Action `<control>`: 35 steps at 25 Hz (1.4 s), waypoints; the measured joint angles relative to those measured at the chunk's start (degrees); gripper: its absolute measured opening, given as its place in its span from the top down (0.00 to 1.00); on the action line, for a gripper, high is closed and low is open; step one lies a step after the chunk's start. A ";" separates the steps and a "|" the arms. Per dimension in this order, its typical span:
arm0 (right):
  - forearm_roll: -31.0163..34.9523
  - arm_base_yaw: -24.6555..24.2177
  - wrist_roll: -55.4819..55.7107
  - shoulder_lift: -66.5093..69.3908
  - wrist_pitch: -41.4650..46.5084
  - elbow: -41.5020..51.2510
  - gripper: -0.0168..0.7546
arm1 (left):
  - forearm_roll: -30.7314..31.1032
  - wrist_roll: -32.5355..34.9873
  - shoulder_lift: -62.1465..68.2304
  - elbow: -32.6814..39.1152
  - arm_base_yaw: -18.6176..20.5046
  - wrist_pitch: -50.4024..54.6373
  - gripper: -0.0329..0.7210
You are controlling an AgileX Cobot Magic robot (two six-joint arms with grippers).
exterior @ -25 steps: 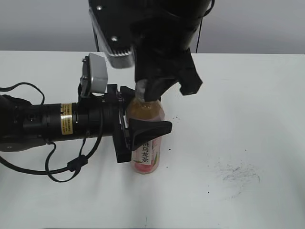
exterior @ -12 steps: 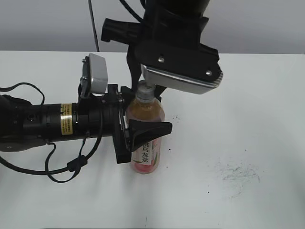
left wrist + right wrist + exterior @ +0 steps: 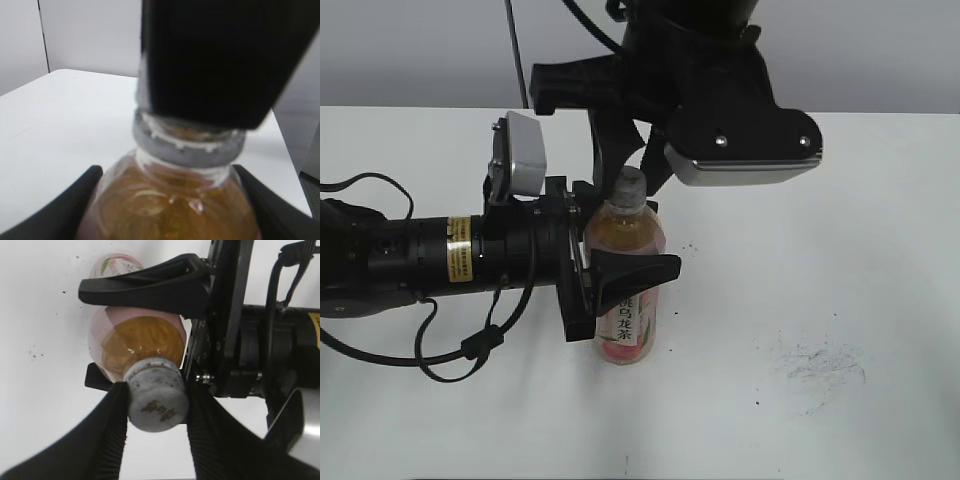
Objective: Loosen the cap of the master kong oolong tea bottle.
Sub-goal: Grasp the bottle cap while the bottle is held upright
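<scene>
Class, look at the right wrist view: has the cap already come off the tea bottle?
No. The cap sits on the neck of the bottle, with the right gripper fingers on either side of it.

Blurry, apparently gripped cap [image 3: 187,150]

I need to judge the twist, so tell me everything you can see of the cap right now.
The cap is a small round grey-white plastic screw cap with a faint printed mark on top, seated on the neck of the upright oolong tea bottle. The right gripper has a finger on either side of it, touching or nearly so. Below it, the left gripper clamps the bottle's body.
</scene>
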 joint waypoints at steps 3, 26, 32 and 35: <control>0.00 0.00 -3.68 0.00 0.06 -0.28 0.62 | -0.05 -0.08 0.00 0.00 0.00 0.00 0.36; 0.14 -0.04 6.93 0.70 1.55 -1.80 0.62 | -0.06 -0.22 0.00 0.00 0.00 -0.02 0.36; 1.67 -0.28 19.69 0.70 1.73 -1.99 0.57 | -0.16 -0.43 0.00 0.00 0.11 -0.02 0.36; 2.95 -0.28 25.12 0.70 1.92 -2.09 0.52 | -0.47 -0.85 0.00 0.00 0.16 0.17 0.36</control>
